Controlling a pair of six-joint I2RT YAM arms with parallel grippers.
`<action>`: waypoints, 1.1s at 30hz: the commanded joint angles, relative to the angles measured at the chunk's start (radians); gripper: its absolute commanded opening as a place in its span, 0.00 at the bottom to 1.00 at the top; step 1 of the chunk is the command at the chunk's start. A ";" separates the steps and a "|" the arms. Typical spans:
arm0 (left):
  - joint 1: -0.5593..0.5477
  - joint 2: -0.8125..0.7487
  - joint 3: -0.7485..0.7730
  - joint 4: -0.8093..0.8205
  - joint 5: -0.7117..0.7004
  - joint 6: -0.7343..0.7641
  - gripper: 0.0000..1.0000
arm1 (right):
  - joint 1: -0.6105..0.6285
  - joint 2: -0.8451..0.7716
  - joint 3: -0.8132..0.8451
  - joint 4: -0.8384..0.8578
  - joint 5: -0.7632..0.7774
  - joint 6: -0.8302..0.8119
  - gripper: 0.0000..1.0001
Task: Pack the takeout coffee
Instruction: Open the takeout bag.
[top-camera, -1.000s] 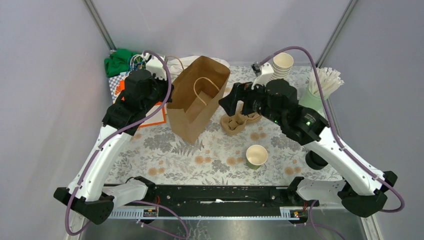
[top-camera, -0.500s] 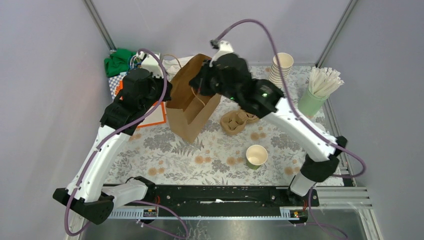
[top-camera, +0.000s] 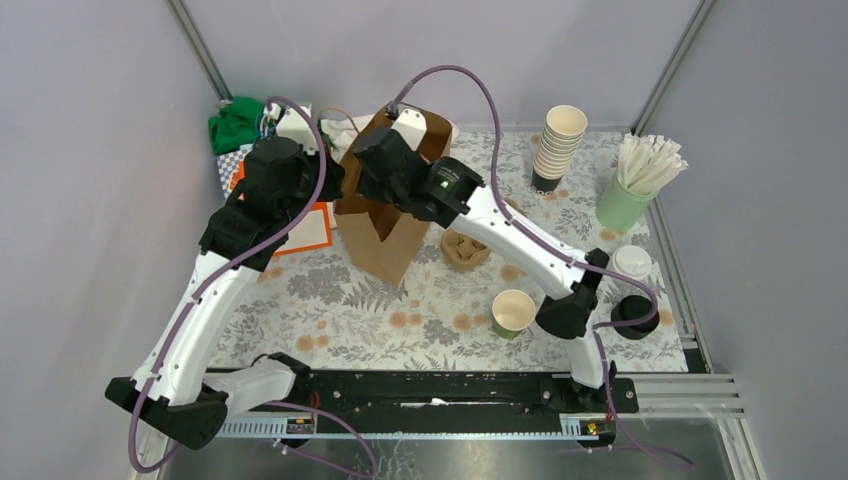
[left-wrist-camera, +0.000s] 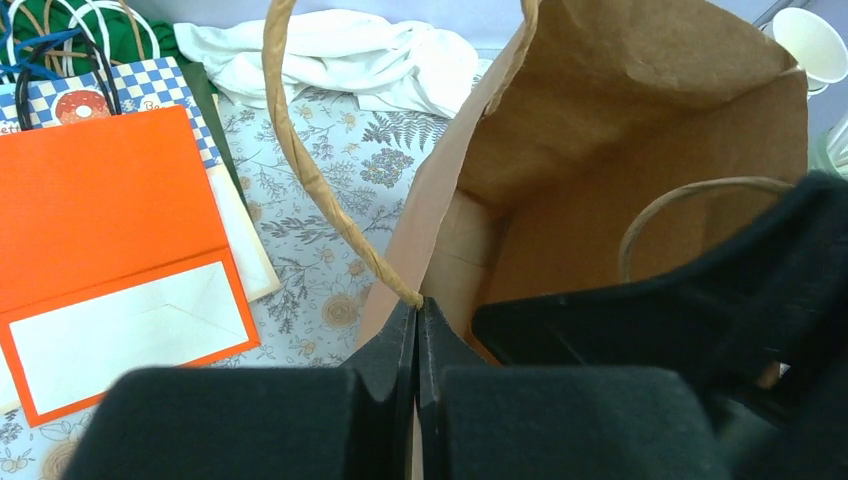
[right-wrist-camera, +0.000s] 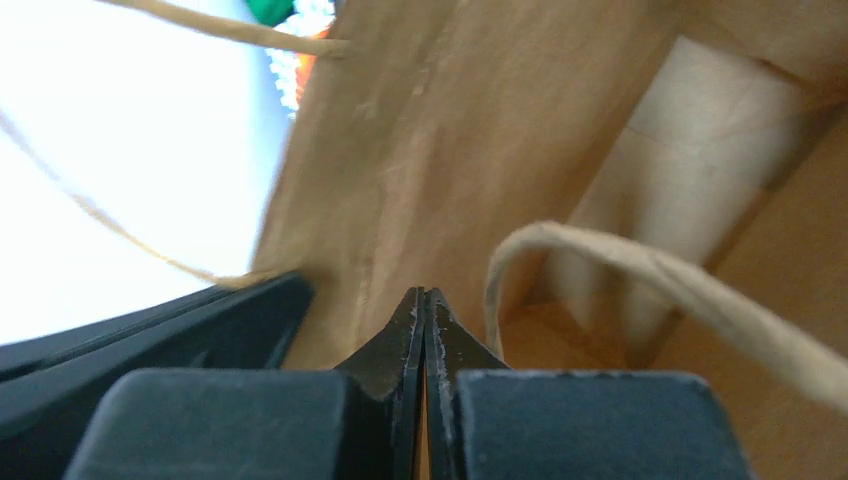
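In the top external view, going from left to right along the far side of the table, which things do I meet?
Green cloth → brown paper bag → stack of cream cups → pale green cup with white sticks.

left gripper (left-wrist-camera: 417, 322) closed, right gripper (right-wrist-camera: 422, 312) closed — arms outstretched

Green cup (top-camera: 513, 312), brown bag (top-camera: 385, 245)
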 joint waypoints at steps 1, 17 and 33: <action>0.001 -0.029 0.018 0.069 0.002 -0.029 0.00 | 0.010 0.049 0.050 -0.104 0.161 0.029 0.00; -0.016 -0.060 -0.083 0.179 0.116 -0.172 0.00 | -0.050 0.147 -0.143 -0.247 0.042 0.146 0.00; -0.019 -0.027 -0.083 0.086 0.063 -0.236 0.02 | -0.130 -0.068 -0.663 0.422 -0.501 0.088 0.00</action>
